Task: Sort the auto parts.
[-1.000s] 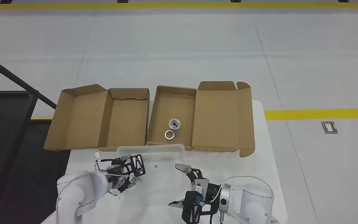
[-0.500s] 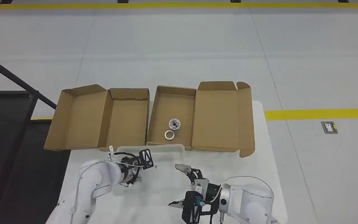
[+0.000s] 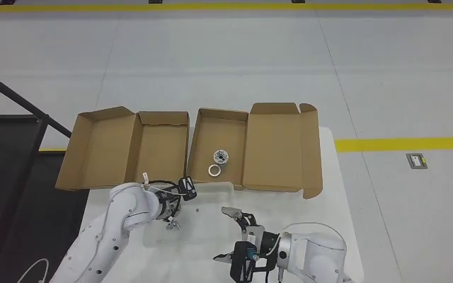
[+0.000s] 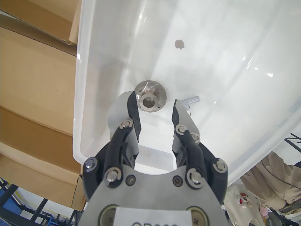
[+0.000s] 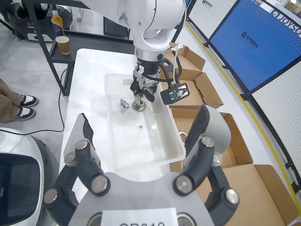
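A round metal flange hub (image 4: 150,96) lies on the floor of the clear plastic bin (image 4: 78,71). My left gripper (image 4: 155,104) stands open straight over it, one finger at the hub's rim and the other finger (image 4: 180,116) apart from it. A small metal pin piece (image 4: 191,101) lies just beyond that finger. In the right wrist view the left gripper (image 5: 139,99) hangs down into the bin (image 5: 175,128) over the hub (image 5: 139,106), beside the pin piece (image 5: 124,106). My right gripper (image 5: 144,121) is open and holds nothing, near the table's front (image 3: 225,235).
Two open cardboard boxes stand behind the bin: the left box (image 3: 159,148) and the right box (image 3: 219,138), which holds a toothed metal part (image 3: 221,156) and a ring (image 3: 212,170). A black side cart (image 5: 70,41) with a cup stands off the table's end.
My left arm has moved a short way over the bin, and its gripper now hangs over the hub. The right arm has not moved.
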{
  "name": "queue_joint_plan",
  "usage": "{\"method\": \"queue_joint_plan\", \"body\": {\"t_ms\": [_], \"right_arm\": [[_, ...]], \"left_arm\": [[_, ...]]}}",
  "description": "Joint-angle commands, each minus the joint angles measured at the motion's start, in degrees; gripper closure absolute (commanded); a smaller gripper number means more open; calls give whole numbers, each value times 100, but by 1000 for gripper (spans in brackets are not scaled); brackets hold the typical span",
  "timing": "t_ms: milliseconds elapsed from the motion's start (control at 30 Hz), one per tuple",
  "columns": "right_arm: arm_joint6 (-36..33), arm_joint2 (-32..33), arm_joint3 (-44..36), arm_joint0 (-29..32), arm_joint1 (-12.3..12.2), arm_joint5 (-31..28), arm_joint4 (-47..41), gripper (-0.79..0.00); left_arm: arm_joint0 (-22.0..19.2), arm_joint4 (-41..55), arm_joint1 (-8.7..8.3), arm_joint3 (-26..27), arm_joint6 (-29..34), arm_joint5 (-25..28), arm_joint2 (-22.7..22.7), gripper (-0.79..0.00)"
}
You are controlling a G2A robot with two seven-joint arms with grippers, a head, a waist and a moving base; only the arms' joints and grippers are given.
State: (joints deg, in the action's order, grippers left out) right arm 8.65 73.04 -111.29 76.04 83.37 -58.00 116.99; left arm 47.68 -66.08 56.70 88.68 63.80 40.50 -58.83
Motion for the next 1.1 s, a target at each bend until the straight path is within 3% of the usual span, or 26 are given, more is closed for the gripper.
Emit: {"method": "queue_joint_plan", "body": {"t_ms": [0, 367, 1067], "right_arm": [[1, 0, 0, 0, 0, 0, 2, -785], [1, 0, 0, 0, 0, 0, 2, -785], [1, 0, 0, 0, 0, 0, 2, -785]], "left_arm": [[-66, 51, -25, -62, 37, -38, 61, -363], [-356, 218, -57, -513, 33, -35, 378, -366], [-822, -113, 191, -1371, -474, -374, 976, -366]]}}
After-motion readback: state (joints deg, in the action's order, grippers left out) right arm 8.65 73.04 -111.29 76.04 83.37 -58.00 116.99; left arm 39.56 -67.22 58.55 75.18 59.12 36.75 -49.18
